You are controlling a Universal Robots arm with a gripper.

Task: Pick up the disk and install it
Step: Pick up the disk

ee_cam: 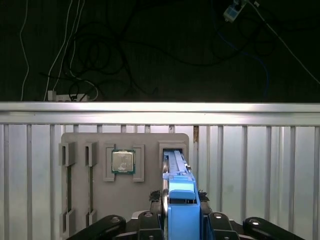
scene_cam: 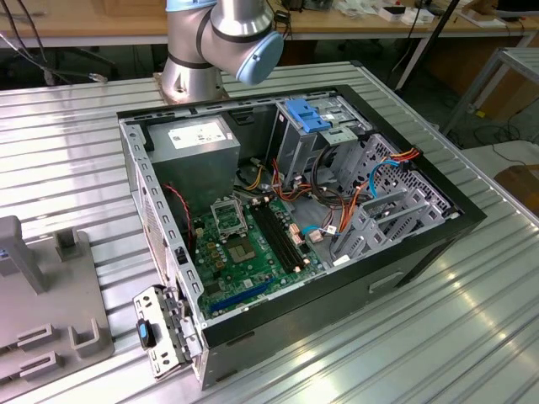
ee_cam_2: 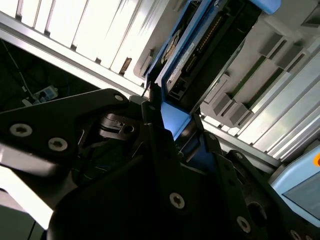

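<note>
The disk point(ee_cam: 176, 165) is a grey drive in a bright blue carrier. It stands on edge in the end slot of a grey fixture tray point(ee_cam: 125, 200). My gripper point(ee_cam: 182, 200) straddles the carrier's near end, with a dark finger pressed against each side, so it is shut on the disk. In the second wrist view the disk point(ee_cam_2: 195, 50) runs away from the gripper point(ee_cam_2: 172, 120), its blue rail and label edge showing above the tray's slots. The open computer case point(scene_cam: 295, 219) lies on its side on the ribbed metal table.
The tray point(scene_cam: 59, 303) sits at the exterior view's left, beside the case. It also holds a square chip point(ee_cam: 122, 161) and two long narrow slots. Metal drive bays point(scene_cam: 379, 210) with a blue latch piece point(scene_cam: 305, 114) fill the case's far end. The arm's base point(scene_cam: 198, 67) stands behind the case.
</note>
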